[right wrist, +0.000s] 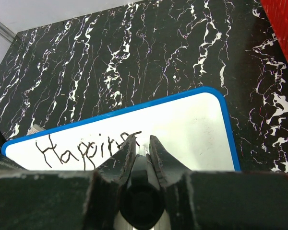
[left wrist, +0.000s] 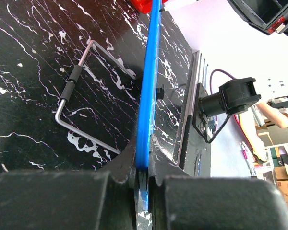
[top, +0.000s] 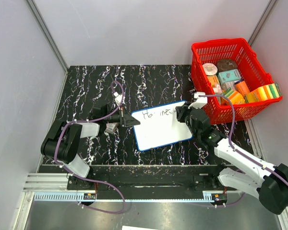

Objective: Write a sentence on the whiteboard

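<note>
The whiteboard (top: 162,128) is held tilted above the black marble table, white with a blue rim. Dark handwritten letters (top: 154,113) run along its far edge; in the right wrist view the sentence (right wrist: 81,149) reads "Happin" plus a part-formed letter. My right gripper (right wrist: 142,146) is shut on a marker (right wrist: 142,189) with its tip on the board at the end of the writing; it also shows in the top view (top: 182,113). My left gripper (left wrist: 143,179) is shut on the board's blue rim (left wrist: 149,91) at its left edge (top: 132,120).
A red basket (top: 249,56) with several packaged goods stands at the back right, close to my right arm. A bent metal wire stand (left wrist: 74,81) lies on the table behind the board. Grey walls enclose the table on three sides.
</note>
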Robot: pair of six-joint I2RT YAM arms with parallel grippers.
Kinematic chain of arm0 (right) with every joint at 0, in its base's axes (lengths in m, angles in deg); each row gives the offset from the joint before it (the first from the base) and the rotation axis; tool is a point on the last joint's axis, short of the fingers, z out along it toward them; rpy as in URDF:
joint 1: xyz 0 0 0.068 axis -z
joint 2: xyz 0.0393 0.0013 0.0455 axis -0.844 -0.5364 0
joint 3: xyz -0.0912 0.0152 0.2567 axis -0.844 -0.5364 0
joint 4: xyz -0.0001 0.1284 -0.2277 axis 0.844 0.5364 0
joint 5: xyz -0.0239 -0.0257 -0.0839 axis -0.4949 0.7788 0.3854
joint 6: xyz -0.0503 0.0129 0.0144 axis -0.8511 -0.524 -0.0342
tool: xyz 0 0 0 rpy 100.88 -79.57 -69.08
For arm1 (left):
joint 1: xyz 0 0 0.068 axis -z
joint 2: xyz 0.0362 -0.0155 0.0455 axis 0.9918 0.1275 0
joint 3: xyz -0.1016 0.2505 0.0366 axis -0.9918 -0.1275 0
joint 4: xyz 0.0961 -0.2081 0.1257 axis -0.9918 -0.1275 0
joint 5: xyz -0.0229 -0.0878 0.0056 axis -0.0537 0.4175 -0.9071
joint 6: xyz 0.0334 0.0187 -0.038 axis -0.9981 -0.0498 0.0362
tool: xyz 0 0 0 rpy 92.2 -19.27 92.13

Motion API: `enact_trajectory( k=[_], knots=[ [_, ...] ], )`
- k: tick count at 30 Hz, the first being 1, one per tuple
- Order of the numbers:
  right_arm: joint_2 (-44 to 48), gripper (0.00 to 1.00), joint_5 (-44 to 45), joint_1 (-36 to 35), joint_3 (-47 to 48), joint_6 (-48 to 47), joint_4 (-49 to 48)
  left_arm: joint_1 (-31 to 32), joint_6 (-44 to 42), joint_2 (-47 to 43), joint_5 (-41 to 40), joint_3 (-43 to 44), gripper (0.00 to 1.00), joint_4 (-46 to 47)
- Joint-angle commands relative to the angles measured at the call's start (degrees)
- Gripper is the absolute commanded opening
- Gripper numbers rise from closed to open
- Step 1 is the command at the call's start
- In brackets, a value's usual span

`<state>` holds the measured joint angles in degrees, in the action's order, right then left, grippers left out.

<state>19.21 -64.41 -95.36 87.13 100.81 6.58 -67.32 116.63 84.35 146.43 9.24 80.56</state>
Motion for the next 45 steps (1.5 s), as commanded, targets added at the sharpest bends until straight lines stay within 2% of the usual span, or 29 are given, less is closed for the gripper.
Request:
enact_trajectory(
  k=[1,18,28,36,45],
  knots=[
    [0.94,0.0,1.24,0.36,-0.29,0.49,0.13,0.29,-7.03,-0.12,-4.94,0.34,0.0,-1.67],
    [1.37,0.0,-3.77,0.36,-0.82,3.21,-3.21,0.29,-7.2,-0.29,-5.03,0.34,0.0,-1.85],
    [7.7,0.0,3.07,0.45,-1.96,1.37,-2.5,0.29,-7.29,-0.38,-4.94,0.25,0.0,-1.85],
    [3.49,0.0,4.93,0.89,1.38,-0.04,-1.89,0.29,-7.29,-0.38,-4.94,0.25,0.0,-1.85],
    [3.49,0.0,4.93,1.41,1.64,-0.31,-3.12,0.29,-7.29,-0.29,-5.03,0.25,0.0,-1.76]
  ],
)
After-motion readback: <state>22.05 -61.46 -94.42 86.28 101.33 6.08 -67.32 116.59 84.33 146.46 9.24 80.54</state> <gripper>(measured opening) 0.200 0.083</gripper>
